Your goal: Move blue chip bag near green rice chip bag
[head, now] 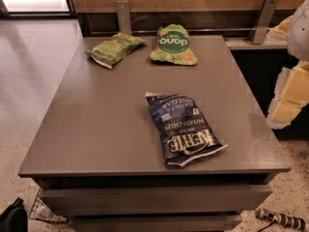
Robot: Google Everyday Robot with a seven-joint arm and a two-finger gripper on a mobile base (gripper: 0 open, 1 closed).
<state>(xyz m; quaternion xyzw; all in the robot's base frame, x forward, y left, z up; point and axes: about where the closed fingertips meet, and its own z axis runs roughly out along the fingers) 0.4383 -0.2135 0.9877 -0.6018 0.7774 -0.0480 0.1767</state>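
Foil likely makes the blue chip bag [183, 128], at the table's [96, 110] front, well apart from the green rice chip bag [173, 45], light and slippery, so pinch its crimped end; your claw [288, 98] hangs off the right edge, and you cannot tell its state.

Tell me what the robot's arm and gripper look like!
Only a little shows, at the picture's right edge. The arm is a rounded, pale grey-white shell. Below it, beside the table, the gripper is blocky and cream-yellow with white edges. No cables or markings show on either.
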